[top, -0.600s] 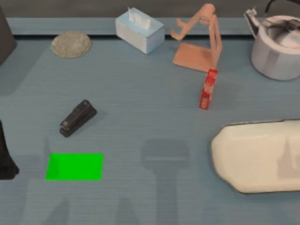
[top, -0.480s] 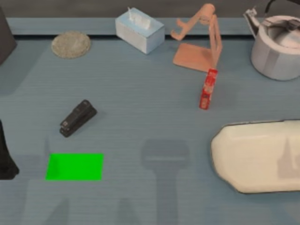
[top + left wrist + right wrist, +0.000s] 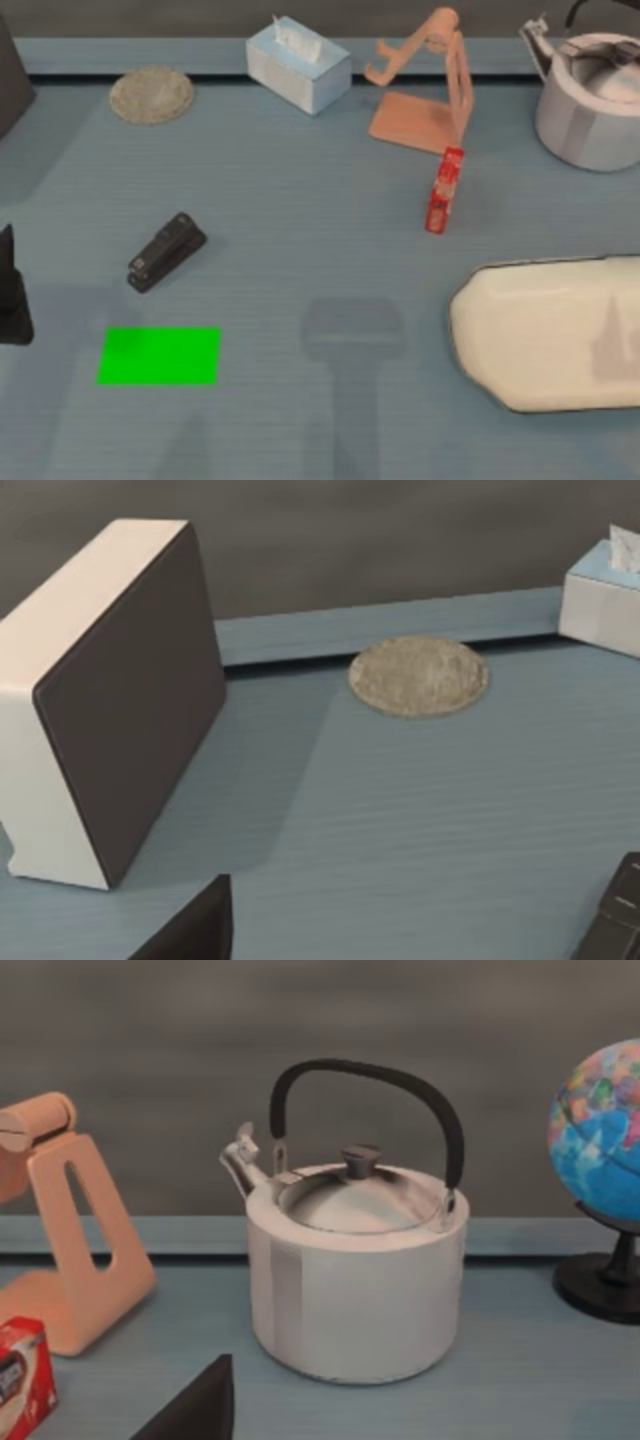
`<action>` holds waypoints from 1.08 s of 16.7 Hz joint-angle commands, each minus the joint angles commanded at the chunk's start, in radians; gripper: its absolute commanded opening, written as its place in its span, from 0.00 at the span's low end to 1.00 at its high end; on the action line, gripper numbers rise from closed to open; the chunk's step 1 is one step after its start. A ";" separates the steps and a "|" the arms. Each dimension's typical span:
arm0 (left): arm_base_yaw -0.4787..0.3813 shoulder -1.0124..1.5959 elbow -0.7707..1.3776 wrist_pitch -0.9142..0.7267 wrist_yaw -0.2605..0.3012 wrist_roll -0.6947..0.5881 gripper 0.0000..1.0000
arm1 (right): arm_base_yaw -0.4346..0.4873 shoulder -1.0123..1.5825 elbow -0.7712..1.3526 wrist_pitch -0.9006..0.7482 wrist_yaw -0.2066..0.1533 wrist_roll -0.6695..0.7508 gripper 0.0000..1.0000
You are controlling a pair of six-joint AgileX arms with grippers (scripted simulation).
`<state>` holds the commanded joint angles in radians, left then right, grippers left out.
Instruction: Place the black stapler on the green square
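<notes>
My left gripper (image 3: 14, 300), jaws out of view so I can't tell their state, sits at nine o'clock because the black stapler (image 3: 166, 251) lies free, just at twelve o'clock of the green square (image 3: 159, 355).

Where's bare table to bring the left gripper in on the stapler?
Open table lies between the black stapler and the red box, and between stapler and stone coaster. The green square is bare. The far edge is crowded: tissue box, phone stand, kettle.
</notes>
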<state>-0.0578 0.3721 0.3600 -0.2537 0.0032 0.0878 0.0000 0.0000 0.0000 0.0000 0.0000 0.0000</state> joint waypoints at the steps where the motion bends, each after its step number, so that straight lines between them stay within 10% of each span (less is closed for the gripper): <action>1: -0.011 0.093 0.081 -0.056 -0.001 0.019 1.00 | 0.000 0.000 0.000 0.000 0.000 0.000 1.00; 18: -0.201 1.650 1.379 -0.974 -0.003 0.330 1.00 | 0.000 0.000 0.000 0.000 0.000 0.000 1.00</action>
<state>-0.2592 2.0219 1.7389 -1.2275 0.0003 0.4183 0.0000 0.0000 0.0000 0.0000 0.0000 0.0000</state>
